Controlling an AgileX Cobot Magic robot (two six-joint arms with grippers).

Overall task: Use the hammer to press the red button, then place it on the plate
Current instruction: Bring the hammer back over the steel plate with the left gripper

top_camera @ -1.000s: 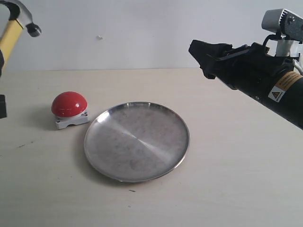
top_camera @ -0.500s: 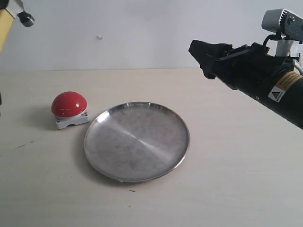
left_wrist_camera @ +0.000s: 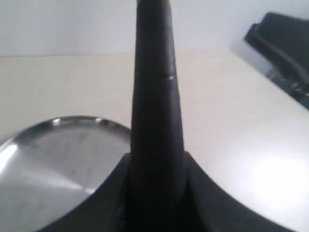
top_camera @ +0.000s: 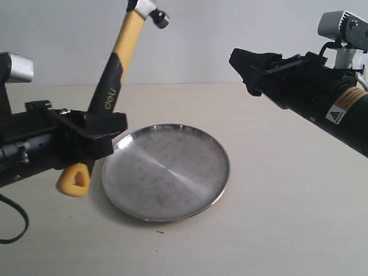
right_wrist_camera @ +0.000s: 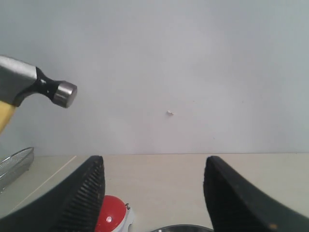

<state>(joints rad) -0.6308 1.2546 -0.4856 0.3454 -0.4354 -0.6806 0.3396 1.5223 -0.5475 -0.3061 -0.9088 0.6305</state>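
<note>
My left gripper is shut on the black grip of the hammer, just left of the plate. The hammer stands tilted, its metal head up at the top edge and the yellow handle end just below the gripper. The wrist view shows only the dark handle rising from the jaws, with the plate behind. In the exterior view the left arm hides the red button, which shows in the right wrist view under the hammer head. My right gripper hangs open and empty at the upper right.
The right arm reaches in from the right edge, above the table. A pale wall stands behind the beige tabletop. A silvery object shows at the edge of the right wrist view.
The left arm has swung in from the left edge with the hammer and now covers the red button in the exterior view. The right arm has not moved.
</note>
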